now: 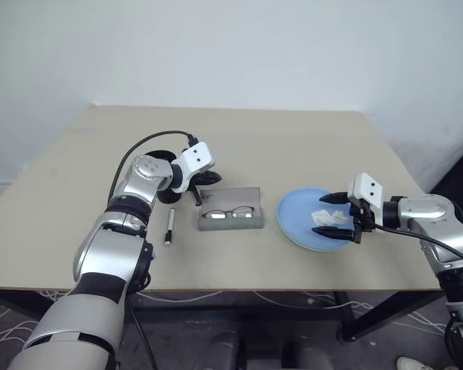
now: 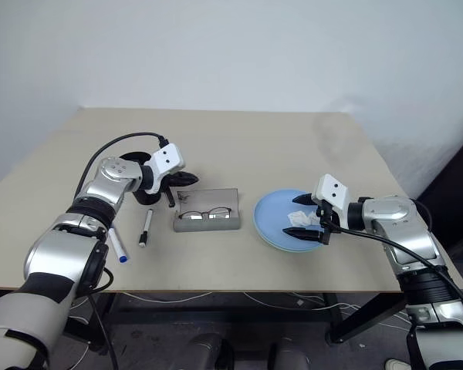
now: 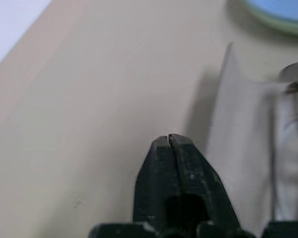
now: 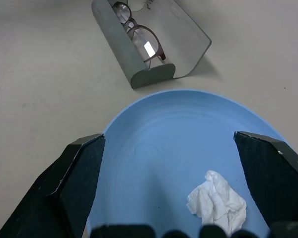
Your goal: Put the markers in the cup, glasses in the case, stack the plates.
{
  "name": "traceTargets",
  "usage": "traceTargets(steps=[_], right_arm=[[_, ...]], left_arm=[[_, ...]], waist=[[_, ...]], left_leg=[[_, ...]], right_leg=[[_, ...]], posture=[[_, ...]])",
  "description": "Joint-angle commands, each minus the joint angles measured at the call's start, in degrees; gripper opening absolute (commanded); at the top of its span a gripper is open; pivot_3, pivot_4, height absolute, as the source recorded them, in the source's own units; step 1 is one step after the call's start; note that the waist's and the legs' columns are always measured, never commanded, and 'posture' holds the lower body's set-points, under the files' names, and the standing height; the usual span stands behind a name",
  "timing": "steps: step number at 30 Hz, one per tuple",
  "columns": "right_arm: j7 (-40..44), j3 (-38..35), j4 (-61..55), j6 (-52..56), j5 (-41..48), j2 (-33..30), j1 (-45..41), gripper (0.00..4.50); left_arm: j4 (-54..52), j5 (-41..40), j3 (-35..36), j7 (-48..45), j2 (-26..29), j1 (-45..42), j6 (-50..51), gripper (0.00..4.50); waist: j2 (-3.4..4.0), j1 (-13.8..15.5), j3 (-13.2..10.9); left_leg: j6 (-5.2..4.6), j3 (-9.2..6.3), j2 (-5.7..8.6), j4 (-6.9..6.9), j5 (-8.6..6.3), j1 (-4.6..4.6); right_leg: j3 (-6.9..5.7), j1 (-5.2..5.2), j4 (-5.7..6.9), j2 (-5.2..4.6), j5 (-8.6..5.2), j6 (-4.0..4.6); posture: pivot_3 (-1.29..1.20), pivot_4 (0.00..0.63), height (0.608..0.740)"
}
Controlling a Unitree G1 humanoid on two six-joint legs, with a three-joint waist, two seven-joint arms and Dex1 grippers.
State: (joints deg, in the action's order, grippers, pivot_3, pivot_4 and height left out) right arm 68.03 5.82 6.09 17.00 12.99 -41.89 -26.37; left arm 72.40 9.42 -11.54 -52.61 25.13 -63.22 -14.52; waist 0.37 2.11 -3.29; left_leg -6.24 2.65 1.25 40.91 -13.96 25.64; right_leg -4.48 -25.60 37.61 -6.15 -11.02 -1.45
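In the head views, the table (image 1: 309, 139) is seen with the open case (image 1: 230, 210) near its middle, and the glasses (image 1: 232, 212) are laid inside it. The left gripper (image 1: 198, 202) is held just behind the case's left end with its jaws pressed together on nothing. The cup (image 2: 144, 187) is seen behind that arm. The black-capped marker (image 1: 170, 227) is laid on the table left of the case, and the blue-capped marker (image 2: 117, 244) further left. The light blue plate (image 1: 297, 212) is stacked on the pale green plate (image 1: 297, 240), with the tissue (image 1: 329, 218) on top. The right gripper (image 1: 336, 214) is held over the plates, jaws wide.

In the left wrist view, the fingers (image 3: 161, 168) are seen closed tip to tip beside the case lid (image 3: 238, 124).

In the right wrist view, the fingers (image 4: 72, 183) are spread wide apart over the blue plate and tissue, with the case beyond.
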Motion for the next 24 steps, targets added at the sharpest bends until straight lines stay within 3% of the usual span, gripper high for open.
traceTargets(steps=[1,11,24], right_arm=[[-0.58,-1.44,-1.45,-0.27,0.50,-0.57,-0.80,4.50],[-0.90,-1.86,-1.32,-0.65,0.73,-0.58,0.26,4.50],[-1.92,-1.95,-2.29,-0.72,1.03,-0.11,1.71,4.50]], left_arm=[[0.91,1.37,0.86,6.63,-1.24,-2.28,-0.66,0.04],[3.30,9.13,-3.03,16.59,-3.47,-2.84,0.24,0.04],[2.89,11.56,-4.48,9.70,-4.62,-0.07,-3.66,0.04]], waist=[[-0.01,0.01,0.00],[-0.02,0.00,0.01],[-0.02,0.01,0.02]], left_leg=[[0.00,0.00,0.00,0.00,0.00,0.00],[0.00,0.01,0.02,0.00,-0.01,0.00],[-0.02,0.00,0.06,0.00,-0.02,0.01]], right_leg=[[0.00,0.00,0.00,-0.01,0.01,0.00],[0.00,0.01,-0.01,-0.04,0.09,0.03],[-0.06,0.02,-0.03,-0.13,0.13,0.09]], posture=[[0.00,0.000,0.701],[0.00,0.000,0.701],[0.00,0.000,0.701]])
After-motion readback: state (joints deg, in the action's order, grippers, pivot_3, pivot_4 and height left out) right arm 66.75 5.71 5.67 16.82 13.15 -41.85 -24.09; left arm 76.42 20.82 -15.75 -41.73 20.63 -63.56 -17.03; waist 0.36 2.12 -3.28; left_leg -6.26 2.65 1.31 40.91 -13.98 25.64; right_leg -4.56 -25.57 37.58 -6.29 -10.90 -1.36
